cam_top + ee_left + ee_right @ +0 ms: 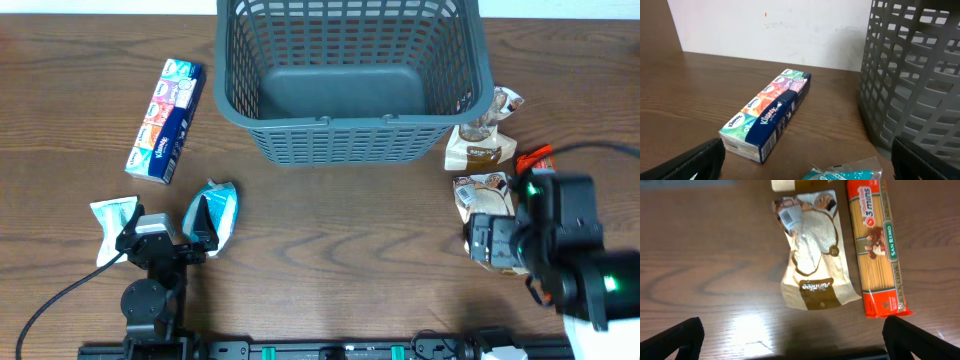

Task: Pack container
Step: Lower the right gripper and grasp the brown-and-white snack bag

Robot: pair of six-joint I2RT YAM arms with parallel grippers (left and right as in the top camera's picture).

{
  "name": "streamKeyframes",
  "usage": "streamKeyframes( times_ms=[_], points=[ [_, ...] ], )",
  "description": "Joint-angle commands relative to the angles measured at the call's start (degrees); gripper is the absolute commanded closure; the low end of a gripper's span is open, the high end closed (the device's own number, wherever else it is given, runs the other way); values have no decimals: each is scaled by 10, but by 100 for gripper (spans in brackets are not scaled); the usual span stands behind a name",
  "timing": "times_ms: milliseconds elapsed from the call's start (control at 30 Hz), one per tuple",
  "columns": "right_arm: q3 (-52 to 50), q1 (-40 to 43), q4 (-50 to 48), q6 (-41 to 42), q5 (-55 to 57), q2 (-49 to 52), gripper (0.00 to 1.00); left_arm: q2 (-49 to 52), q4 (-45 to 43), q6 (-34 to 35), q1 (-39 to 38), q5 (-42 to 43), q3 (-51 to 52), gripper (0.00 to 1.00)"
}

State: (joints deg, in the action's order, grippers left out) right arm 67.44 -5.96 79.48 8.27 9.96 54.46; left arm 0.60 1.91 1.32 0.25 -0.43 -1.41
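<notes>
The container, a dark grey-blue lattice basket (340, 140), stands empty at the back centre and shows in the left wrist view (920, 75). My left gripper (165, 237) is open and empty near the front left. A teal packet (212, 215) lies by its right finger, and a Kleenex multipack (165, 120) lies farther back. In the left wrist view the gripper (807, 162) faces the Kleenex pack (767, 117) and the teal packet (845, 172). My right gripper (492, 240) is open and empty, just in front of a brown rice packet (812, 255) and an orange spaghetti pack (877, 245); its jaws (792, 340) hold nothing.
A white and teal packet (112, 225) lies left of my left gripper. A second brown packet (485, 140) lies by the basket's right front corner, its edge showing in the right wrist view (800, 184). The spaghetti pack (535, 160) lies at the right.
</notes>
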Motion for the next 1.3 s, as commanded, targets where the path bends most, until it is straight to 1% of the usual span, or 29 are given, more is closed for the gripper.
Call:
streamKeyframes(
  times_ms=[0, 233, 333, 467, 600, 767, 867, 1000, 1167, 1267],
  points=[
    [8, 0, 5, -17, 26, 39, 1, -4, 21, 1, -2, -16, 12, 1],
    [8, 0, -13, -18, 21, 99, 1, -4, 21, 1, -2, -16, 12, 1],
    [7, 2, -23, -56, 23, 111, 1, -4, 21, 0, -2, -16, 12, 1],
    [2, 19, -38, -58, 23, 127, 1, -4, 21, 1, -2, -16, 12, 1],
    [-32, 55, -97, -69, 18, 147, 1, -4, 21, 1, -2, -16, 12, 1],
    [-112, 98, -189, -80, 18, 155, 1, -4, 21, 1, -2, -16, 12, 1],
    [-148, 114, -243, -82, -7, 156, 1, -4, 21, 1, -2, -16, 12, 1],
    [-179, 122, -282, -72, -8, 156, 1, -4, 21, 1, -2, -16, 12, 1],
    [-208, 123, -330, -34, -18, 169, 1, -4, 21, 1, -2, -16, 12, 1],
    [-221, 124, -362, -34, -17, 183, 1, -4, 21, 1, -2, -16, 12, 1]
  ],
)
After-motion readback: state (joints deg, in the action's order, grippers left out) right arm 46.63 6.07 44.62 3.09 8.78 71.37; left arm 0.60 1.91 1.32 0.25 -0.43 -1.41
